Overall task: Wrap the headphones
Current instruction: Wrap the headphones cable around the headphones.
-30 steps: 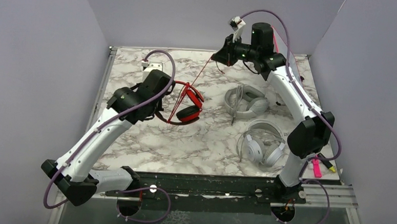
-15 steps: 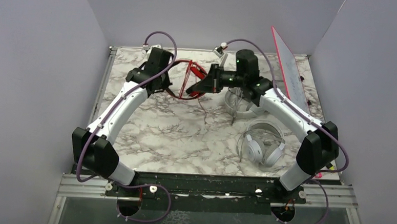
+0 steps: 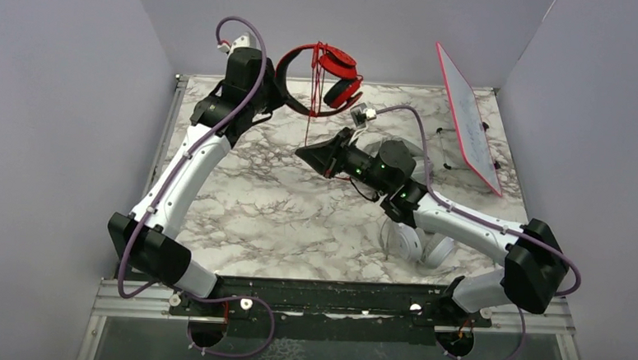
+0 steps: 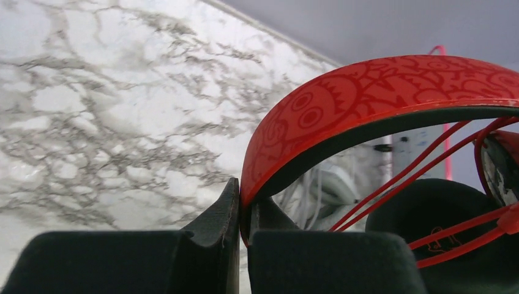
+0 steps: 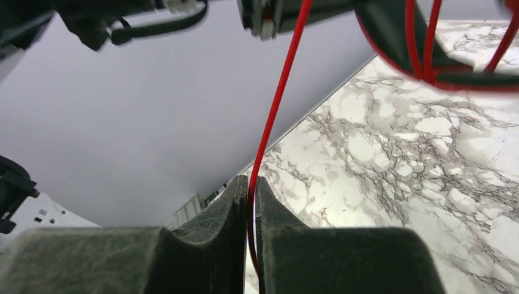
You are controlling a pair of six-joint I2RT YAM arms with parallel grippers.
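Observation:
My left gripper [image 3: 273, 85] is shut on the headband of the red-and-black headphones [image 3: 325, 77] and holds them high above the table's far edge; the red band [image 4: 367, 92] shows pinched between its fingers in the left wrist view. Several turns of the red cable [image 3: 314, 72] cross the band, and one strand hangs down. My right gripper [image 3: 302, 153] is shut on that strand [image 5: 275, 110] below the headset. The light grey headphones [image 3: 381, 144] and the white-silver headphones [image 3: 419, 245] lie on the table, mostly hidden under my right arm.
A white board with a red edge [image 3: 467, 118] leans at the back right of the marble table [image 3: 239, 217]. Grey walls enclose the table on three sides. The arm bases sit on a black rail [image 3: 334, 300] at the near edge.
My left gripper has moved the red headset, already in the air, higher and toward the back wall. My right gripper came forward from the back, and now pinches the hanging red strand.

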